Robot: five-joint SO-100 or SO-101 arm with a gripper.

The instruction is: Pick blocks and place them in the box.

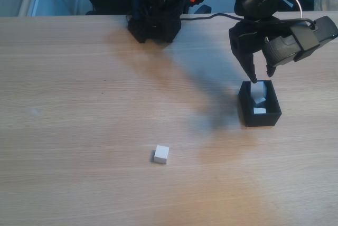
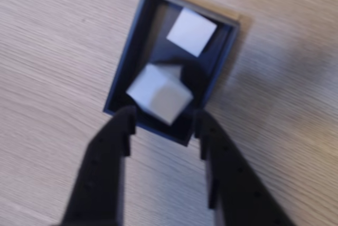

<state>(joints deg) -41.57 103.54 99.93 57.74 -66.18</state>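
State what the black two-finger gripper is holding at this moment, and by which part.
Nothing. The black two-finger gripper is open above the small black box; the tilted white cube beneath sits clear of both fingers.

Wood-grain table: black box, 1 white block, arm base.

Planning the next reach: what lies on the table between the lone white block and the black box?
Nothing: in the fixed view, bare wood separates the block from the box.
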